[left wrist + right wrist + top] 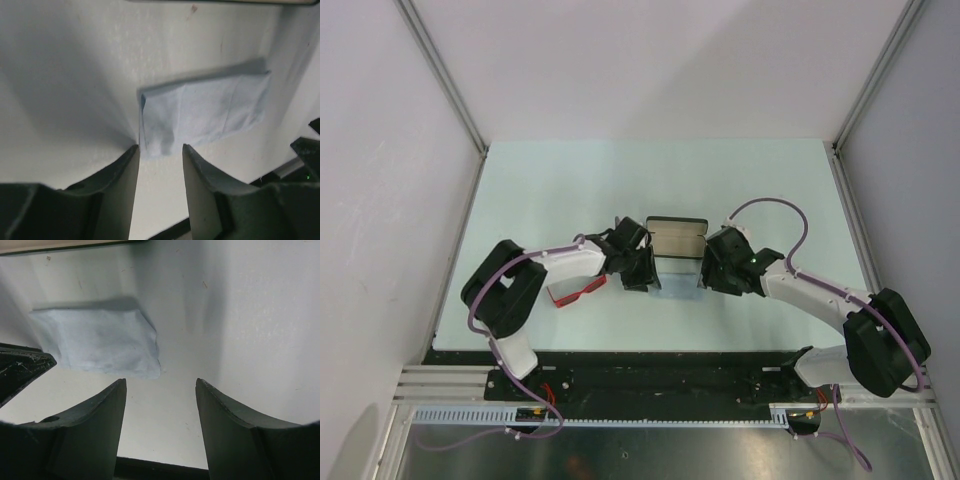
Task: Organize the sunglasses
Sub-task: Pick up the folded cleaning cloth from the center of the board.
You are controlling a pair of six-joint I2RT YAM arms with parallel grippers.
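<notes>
The red sunglasses [578,292] lie on the table, partly under my left forearm; they do not show in either wrist view. The black case [677,238] lies open between the two grippers, its tan lining up. The folded pale blue cloth [677,279] lies on the table just in front of the case, seen in the left wrist view [210,112] and the right wrist view [97,342]. My left gripper [642,271] is open and empty, its tips [160,150] at the cloth's near left corner. My right gripper [708,272] is open and empty, its tips [160,385] just short of the cloth's right corner.
The pale table [540,190] is walled at the back and both sides. The black base rail [650,375] runs along the near edge. The case's edge [70,245] shows at the top of the right wrist view.
</notes>
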